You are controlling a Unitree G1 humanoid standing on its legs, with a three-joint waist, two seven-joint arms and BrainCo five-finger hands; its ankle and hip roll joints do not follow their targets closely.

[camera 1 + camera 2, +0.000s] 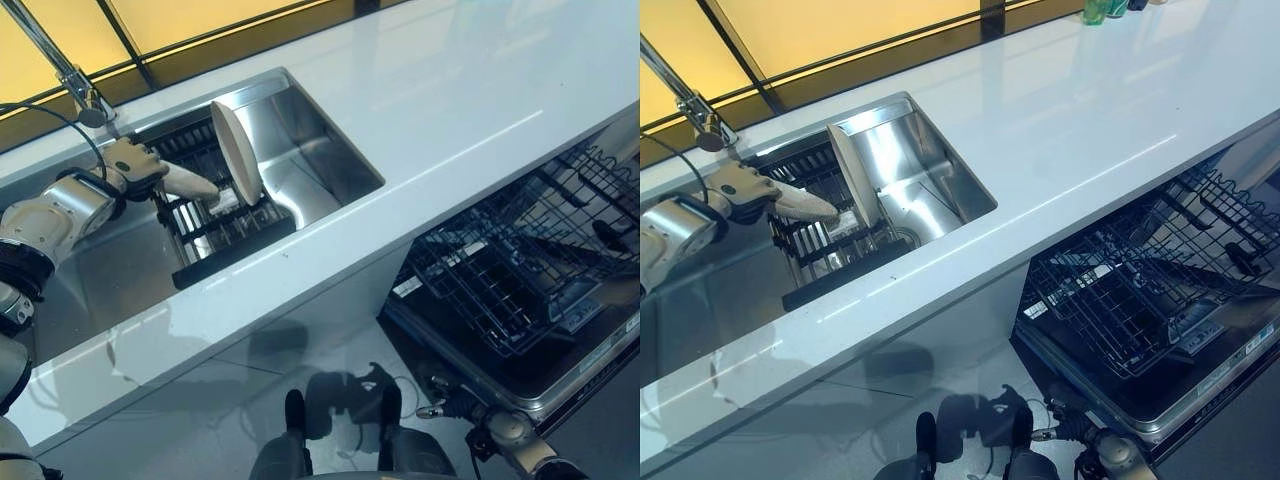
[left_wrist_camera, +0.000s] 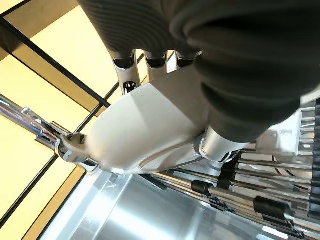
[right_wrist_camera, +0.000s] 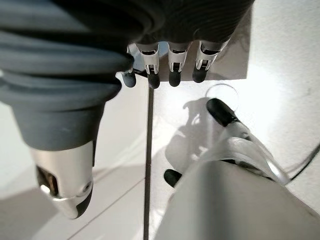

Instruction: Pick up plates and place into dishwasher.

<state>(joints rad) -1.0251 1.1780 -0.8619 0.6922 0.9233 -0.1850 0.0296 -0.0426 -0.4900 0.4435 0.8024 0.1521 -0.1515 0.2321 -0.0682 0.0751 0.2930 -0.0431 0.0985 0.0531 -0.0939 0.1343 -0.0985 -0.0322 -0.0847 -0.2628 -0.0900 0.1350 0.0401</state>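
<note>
At the sink (image 1: 330,165) sunk into the white worktop's (image 1: 470,90) far left corner, the left robot hand (image 1: 150,170) pinches a cream plate (image 1: 237,152) standing on edge in the black drying rack (image 1: 215,235). The right robot hand (image 3: 170,65) hangs with fingers relaxed above the floor (image 3: 280,75), beside the open dishwasher (image 1: 520,270).

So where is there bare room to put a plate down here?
The white countertop between the sink and the open dishwasher rack is bare and wide. The rack also looks open. It is crowded in the sink: the drying rack, a standing plate and the left hand fill it.
</note>
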